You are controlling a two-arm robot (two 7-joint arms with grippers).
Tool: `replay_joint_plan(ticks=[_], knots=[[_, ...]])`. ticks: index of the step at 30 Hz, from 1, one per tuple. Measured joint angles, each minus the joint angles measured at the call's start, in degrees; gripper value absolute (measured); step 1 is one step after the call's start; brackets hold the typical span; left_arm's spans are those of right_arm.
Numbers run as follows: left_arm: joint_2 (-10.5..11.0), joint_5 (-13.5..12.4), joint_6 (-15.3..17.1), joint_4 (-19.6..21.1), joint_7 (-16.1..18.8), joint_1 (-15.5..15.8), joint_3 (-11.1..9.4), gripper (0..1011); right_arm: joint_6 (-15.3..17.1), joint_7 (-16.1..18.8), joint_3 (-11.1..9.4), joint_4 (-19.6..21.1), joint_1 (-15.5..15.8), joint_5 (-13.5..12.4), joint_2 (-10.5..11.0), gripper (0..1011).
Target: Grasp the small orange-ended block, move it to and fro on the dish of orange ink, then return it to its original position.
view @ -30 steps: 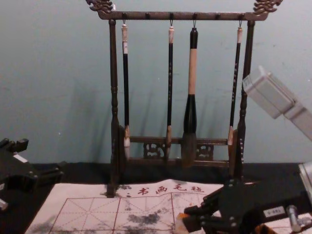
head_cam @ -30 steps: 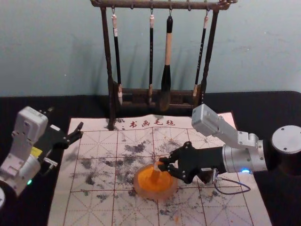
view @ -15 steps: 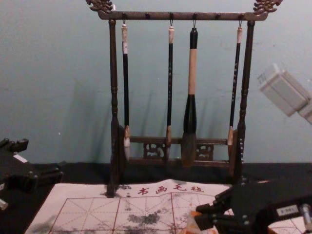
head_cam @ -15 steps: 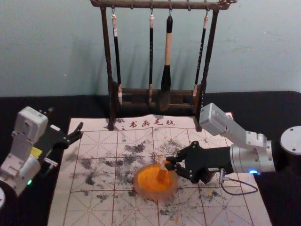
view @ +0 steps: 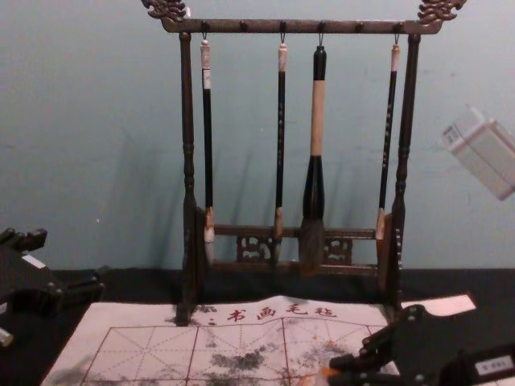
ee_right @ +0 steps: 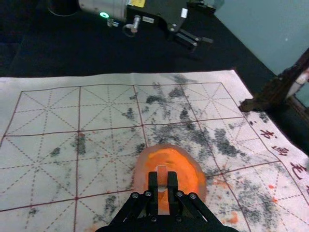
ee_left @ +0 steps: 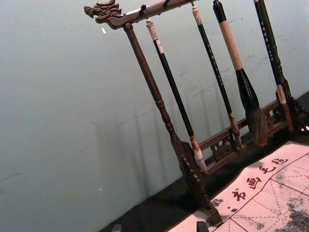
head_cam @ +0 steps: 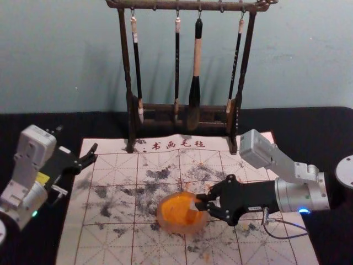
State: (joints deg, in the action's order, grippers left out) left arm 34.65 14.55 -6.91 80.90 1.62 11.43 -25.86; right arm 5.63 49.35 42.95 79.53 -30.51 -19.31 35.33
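Observation:
Over the right part of the round pinkish dish (head_cam: 164, 222), my right gripper (head_cam: 200, 202) is shut on the small pale block (head_cam: 193, 205). Orange ink (head_cam: 176, 208) covers the dish's inside. In the right wrist view the block (ee_right: 161, 177) is pinched between the tips of my right gripper (ee_right: 162, 185), above the ink (ee_right: 186, 176); whether it touches the ink I cannot tell. The chest view has an orange end of the block (view: 329, 372) beside the fingertips. My left gripper (head_cam: 77, 144) is parked open at the left, and its tips stand apart in its wrist view.
A dark wooden rack (head_cam: 131, 99) with several hanging brushes (head_cam: 195, 88) stands behind the dish, at the back of the gridded mat (head_cam: 110, 165). Black ink smudges mark the mat, and orange specks lie near the dish. The black tabletop (head_cam: 309, 124) extends beyond the mat.
My right gripper has moved to the right across the dish, then slightly nearer, taking the block with it. The left arm and the dish have stayed in place.

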Motion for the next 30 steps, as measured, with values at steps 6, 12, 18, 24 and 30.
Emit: replay_joint_plan(ticks=[6,12,18,24,30], knots=[[0.0,0.0,0.0,0.0,0.0,0.0,0.0,1001,-0.1,0.6,0.6,0.5,0.0,-0.1,0.0,84],[0.0,0.0,0.0,0.0,0.0,0.0,0.0,1001,-0.1,0.7,1.2,0.2,-0.5,0.1,-0.7,84],[0.0,0.0,0.0,0.0,0.0,0.0,0.0,1001,-0.1,0.6,1.7,-0.9,-1.5,0.5,-2.0,84],[0.0,0.0,0.0,0.0,0.0,0.0,0.0,1001,-0.2,0.0,2.0,-2.4,-2.3,1.2,-2.9,84],[0.0,0.0,0.0,0.0,0.0,0.0,0.0,1002,-0.4,-0.7,1.9,-3.8,-2.8,1.5,-3.6,84]])
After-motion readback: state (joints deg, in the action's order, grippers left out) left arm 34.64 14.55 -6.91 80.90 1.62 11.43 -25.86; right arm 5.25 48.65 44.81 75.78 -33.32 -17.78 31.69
